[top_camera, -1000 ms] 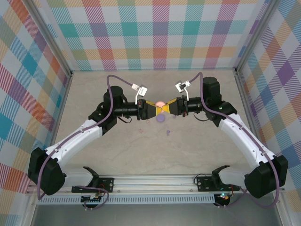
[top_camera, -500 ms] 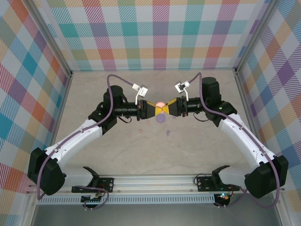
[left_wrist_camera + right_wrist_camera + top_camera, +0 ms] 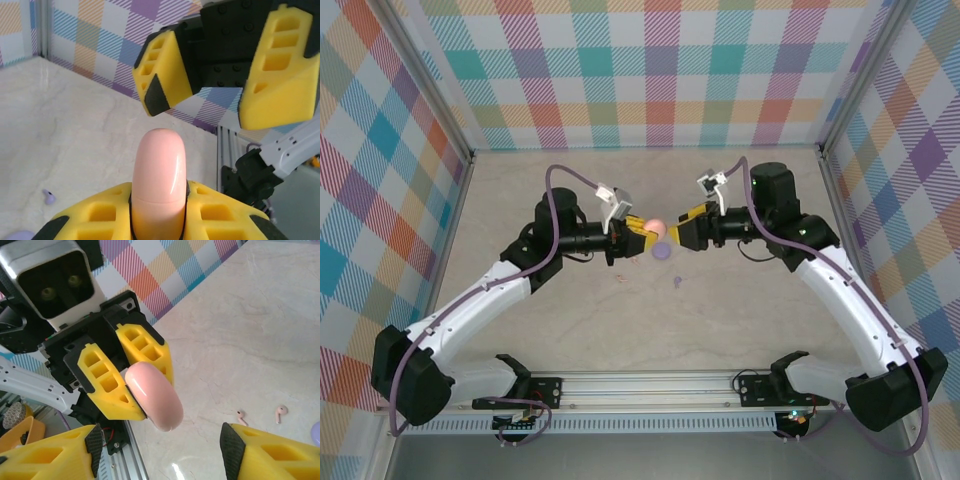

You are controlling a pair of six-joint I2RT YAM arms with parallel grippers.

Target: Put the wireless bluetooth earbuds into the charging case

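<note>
Left wrist view, nearest the lens: at the bottom edge the left jaws pinch the pink charging case edge-on. Its lower end is buried between the yellow pads, which the frame cuts off. Beyond it, along the top, the right jaws stand spread, one finger at upper centre and the other at upper right, neither touching the case. On the tabletop at lower left lies one of two purple earbuds. A lilac sliver in the bottom left corner is too cropped to name.

Right wrist view: its own spread pads are clipped at the bottom corners. Past them, at centre, the case shows its rounded face, clamped by the left jaws. This view adds two pink earbuds lying near each other at lower right.

Top external view: the pink case hangs at centre between both arms, above the tabletop. Just below it in the frame sits a round purple case, seen whole. One purple earbud lies lower still. The pink earbuds are faint specks to its left.

Count: two cases, two pink earbuds, two purple earbuds.
</note>
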